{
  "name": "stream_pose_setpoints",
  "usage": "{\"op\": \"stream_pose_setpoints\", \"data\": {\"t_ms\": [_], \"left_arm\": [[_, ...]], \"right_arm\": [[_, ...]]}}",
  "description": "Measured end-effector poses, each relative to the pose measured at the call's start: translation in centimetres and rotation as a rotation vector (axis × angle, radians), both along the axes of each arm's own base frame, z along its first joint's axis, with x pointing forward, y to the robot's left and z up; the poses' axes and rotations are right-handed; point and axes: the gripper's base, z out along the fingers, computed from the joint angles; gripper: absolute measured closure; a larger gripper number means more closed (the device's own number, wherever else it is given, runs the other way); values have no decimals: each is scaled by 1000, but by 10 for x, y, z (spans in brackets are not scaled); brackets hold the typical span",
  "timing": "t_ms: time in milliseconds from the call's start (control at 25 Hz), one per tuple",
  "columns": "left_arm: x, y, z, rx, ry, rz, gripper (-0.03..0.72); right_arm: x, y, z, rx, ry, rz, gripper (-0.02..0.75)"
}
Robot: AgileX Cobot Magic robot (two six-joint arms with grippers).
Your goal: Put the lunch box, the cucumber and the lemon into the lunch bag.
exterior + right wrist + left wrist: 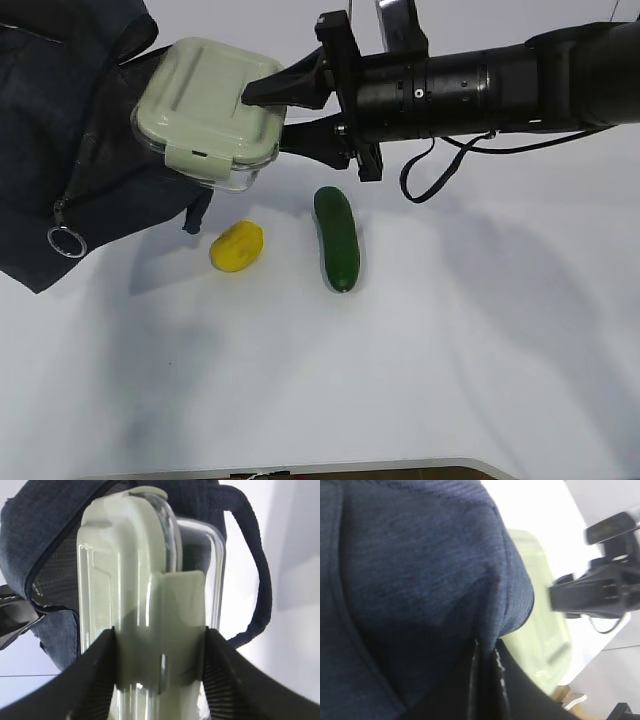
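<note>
We see the right hand [268, 115] grasping the square clear glass lunch box with its pale sage-green lid [205, 105], one finger on the lid and one beneath, holding it in the air at the mouth of the dark navy fabric lunch bag [70, 150]. Our left hand is clenched on the bag's fabric. The small ridged yellow lemon [237, 246] and the smooth dark green cucumber [337, 238] lie near each other on the white bench [420, 370].
</note>
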Motion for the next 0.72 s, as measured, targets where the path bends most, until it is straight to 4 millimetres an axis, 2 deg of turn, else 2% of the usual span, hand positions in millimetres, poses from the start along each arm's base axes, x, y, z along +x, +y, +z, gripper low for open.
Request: {"op": "stream_pose_setpoints", "data": {"t_ms": [360,720], "left_arm": [[-1,0,0,4,8,-15,697],[-4,-1,-1,11,23,-33,697]], "right_arm": [[4,35,5,14,-47,68,349],[19,60,-4,7,-72,86,349]]}}
